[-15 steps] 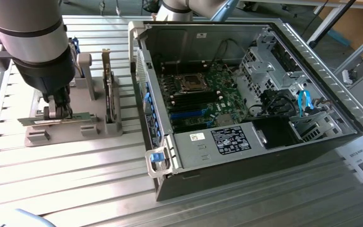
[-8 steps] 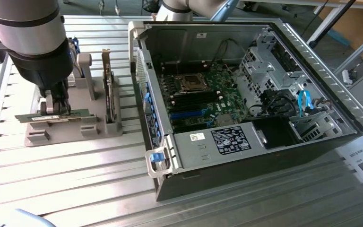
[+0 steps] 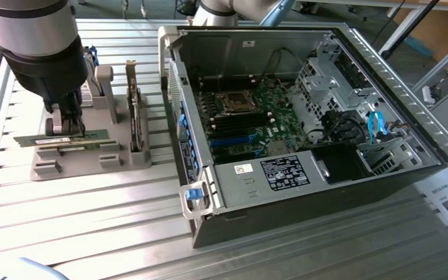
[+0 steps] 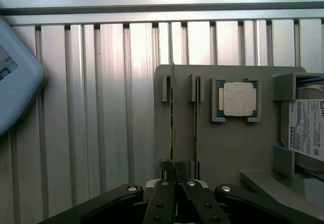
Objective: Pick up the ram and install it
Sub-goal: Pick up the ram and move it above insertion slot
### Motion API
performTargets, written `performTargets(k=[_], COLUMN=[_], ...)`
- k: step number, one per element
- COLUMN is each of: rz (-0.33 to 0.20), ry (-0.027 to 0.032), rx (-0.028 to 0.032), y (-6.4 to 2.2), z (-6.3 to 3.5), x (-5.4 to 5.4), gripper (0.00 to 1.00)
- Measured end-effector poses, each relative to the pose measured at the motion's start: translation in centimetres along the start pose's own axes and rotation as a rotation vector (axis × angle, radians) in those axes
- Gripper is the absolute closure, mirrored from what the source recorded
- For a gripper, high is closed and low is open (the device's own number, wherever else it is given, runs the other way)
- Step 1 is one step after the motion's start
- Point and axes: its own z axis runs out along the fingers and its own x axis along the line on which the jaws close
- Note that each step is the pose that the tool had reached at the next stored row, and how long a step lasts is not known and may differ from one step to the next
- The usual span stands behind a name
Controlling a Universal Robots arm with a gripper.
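So the ram (image 3: 45, 140) hangs from the closed gripper above the grey holder (image 3: 84, 166). I'd guess that's on purpose, since it leaves the bottom edge free for the socket. In the wrist view the ram (image 4: 172, 112) reads as a thin line, with its twin stick (image 4: 196, 117) parallel just beside it.

The gripper (image 4: 175, 168) sits right over it, fingers narrow and closed across the thin board, one on each face. Looks lifted out of the slot to me already.

The processor chip (image 4: 238, 99) and hard drive (image 4: 306, 127) have their own pockets in the holder.

In the exterior view the expansion card (image 3: 135, 114) stands at 3 o'clock from the ram. Farther that way the open PC case (image 3: 317, 175) lies with its motherboard (image 3: 255, 116) facing up, probably for top-down access.
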Motion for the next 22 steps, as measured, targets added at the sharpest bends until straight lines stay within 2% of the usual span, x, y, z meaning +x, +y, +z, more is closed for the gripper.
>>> performTargets(k=[22], rz=[0.000], ry=[0.0000], rx=[0.0000], y=[0.17], z=[-3.90], x=[-0.1], gripper=[0.88])
